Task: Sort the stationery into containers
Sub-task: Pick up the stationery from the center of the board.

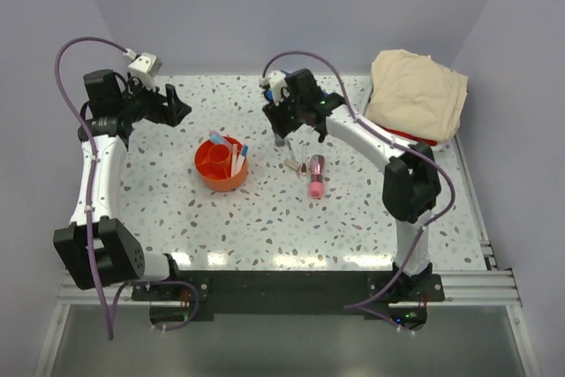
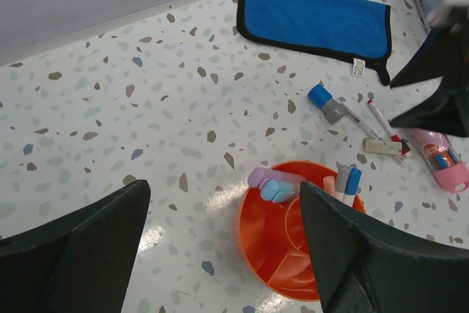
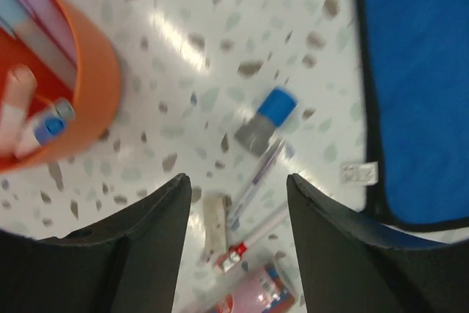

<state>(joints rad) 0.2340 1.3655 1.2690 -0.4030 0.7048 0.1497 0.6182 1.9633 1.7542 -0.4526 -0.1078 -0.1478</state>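
Note:
The orange tub (image 1: 221, 163) holds a lilac marker (image 2: 275, 177) and blue-capped markers (image 2: 352, 183). It also shows in the right wrist view (image 3: 80, 100). On the table to its right lie a blue-capped glue stick (image 3: 265, 121), a thin pen (image 3: 256, 177), a red-tipped pen (image 3: 253, 243), a small beige piece (image 3: 215, 225) and the pink tube (image 1: 316, 176). The blue pouch (image 2: 315, 18) lies flat behind them. My right gripper (image 3: 238, 185) is open and empty, above the pens. My left gripper (image 2: 223, 196) is open and empty, above and left of the tub.
A white basket with beige cloth (image 1: 415, 94) stands at the back right, beside the pouch. The right arm's dark fingers (image 2: 432, 78) reach into the left wrist view above the pink tube. Purple cables loop off both arms.

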